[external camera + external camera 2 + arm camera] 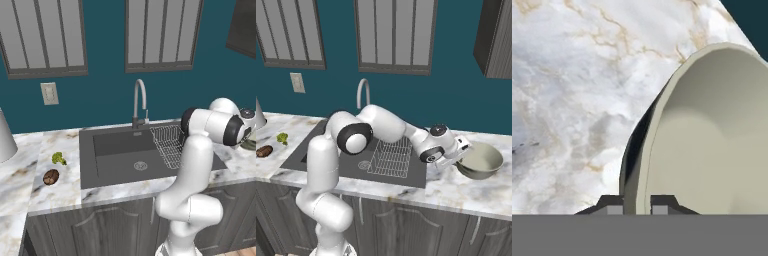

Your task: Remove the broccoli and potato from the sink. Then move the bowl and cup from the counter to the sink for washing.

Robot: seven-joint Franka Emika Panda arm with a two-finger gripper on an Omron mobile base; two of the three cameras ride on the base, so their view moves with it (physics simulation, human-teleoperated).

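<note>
**Bowl rim pinched; vegetables already out of the basin**

Marble counter (55, 192) runs along a teal wall. At the left of the left base view, the broccoli (59, 158) and potato (50, 176) lie near each other on it, out of the sink (120, 150) (so that half of the task looks done). At the right of the right base view, the gripper (460, 156) pinches the bowl (481, 160) by its near rim, one fingertip (614, 205) outside the wall and one inside, a hold suited to lifting it across.
</note>
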